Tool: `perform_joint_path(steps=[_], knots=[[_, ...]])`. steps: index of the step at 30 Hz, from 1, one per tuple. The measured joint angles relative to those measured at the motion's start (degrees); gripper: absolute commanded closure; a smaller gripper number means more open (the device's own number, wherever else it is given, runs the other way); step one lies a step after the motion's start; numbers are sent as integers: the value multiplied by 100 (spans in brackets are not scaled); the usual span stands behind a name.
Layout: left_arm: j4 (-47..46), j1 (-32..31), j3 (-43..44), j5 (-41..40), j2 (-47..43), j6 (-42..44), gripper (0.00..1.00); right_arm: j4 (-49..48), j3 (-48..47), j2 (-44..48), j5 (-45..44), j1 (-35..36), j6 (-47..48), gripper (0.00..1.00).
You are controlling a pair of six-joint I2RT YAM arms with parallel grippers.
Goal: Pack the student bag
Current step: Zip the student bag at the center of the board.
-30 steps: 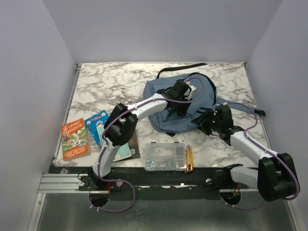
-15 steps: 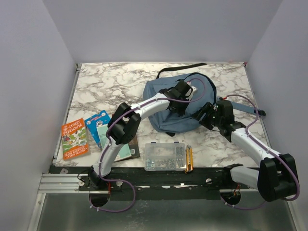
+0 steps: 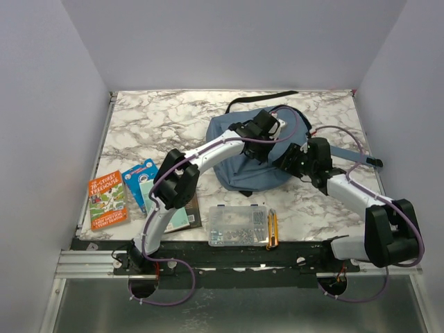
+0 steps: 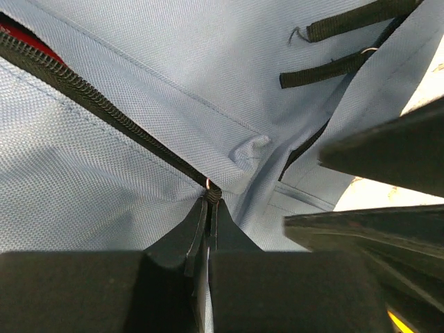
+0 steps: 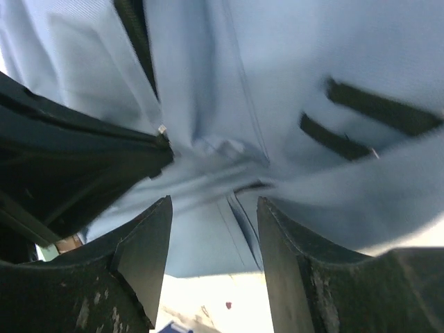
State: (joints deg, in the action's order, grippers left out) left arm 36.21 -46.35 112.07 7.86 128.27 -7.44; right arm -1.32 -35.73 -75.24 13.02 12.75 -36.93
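The student bag (image 3: 236, 163) lies blue-grey at the back middle of the marble table. My left gripper (image 3: 262, 147) rests on top of it. In the left wrist view that gripper (image 4: 210, 201) is shut on the small metal zip pull (image 4: 213, 189) at the end of the black zipper (image 4: 104, 111), with a sliver of red (image 4: 21, 36) showing past the zipper. My right gripper (image 3: 294, 161) is at the bag's right flank. It (image 5: 214, 208) stands open, with bag fabric (image 5: 208, 83) ahead of its fingers and nothing between them.
An orange book (image 3: 106, 200), a blue packet (image 3: 141, 179) and a teal booklet (image 3: 182, 214) lie at the front left. A clear organiser box (image 3: 238, 225) and a yellow-black knife (image 3: 272, 229) sit near the front edge. A black strap (image 3: 260, 99) trails behind the bag.
My left gripper has shut on the zip pull. My right arm has swung up and left, closer against the bag's right side.
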Motion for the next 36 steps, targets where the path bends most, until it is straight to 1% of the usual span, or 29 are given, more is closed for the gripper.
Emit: perform_joint_path(steps=[5,9,11,13,19,22,25,32,34,36], knots=[[4,0,4,96,-181,-68,100,-772,-234,-282,98,37,485,44],[4,28,11,170,-262,-133,100,-1023,-529,-719,103,48,765,44],[22,42,11,197,-282,-168,100,-1154,-533,-837,136,74,841,43],[44,66,22,258,-282,-219,100,-1290,-490,-863,192,81,883,41],[181,164,96,413,-284,-332,100,-1561,-407,-914,291,109,951,41],[245,188,98,466,-284,-389,100,-1768,-127,-837,330,120,879,41],[243,203,107,498,-284,-442,100,-1779,138,-756,389,157,837,41],[251,216,175,686,-284,-564,100,-1888,131,-868,468,181,822,41],[256,238,177,730,-284,-579,100,-1923,79,-997,474,192,822,43],[264,258,181,737,-284,-588,100,-1989,17,-1119,474,238,824,50]])
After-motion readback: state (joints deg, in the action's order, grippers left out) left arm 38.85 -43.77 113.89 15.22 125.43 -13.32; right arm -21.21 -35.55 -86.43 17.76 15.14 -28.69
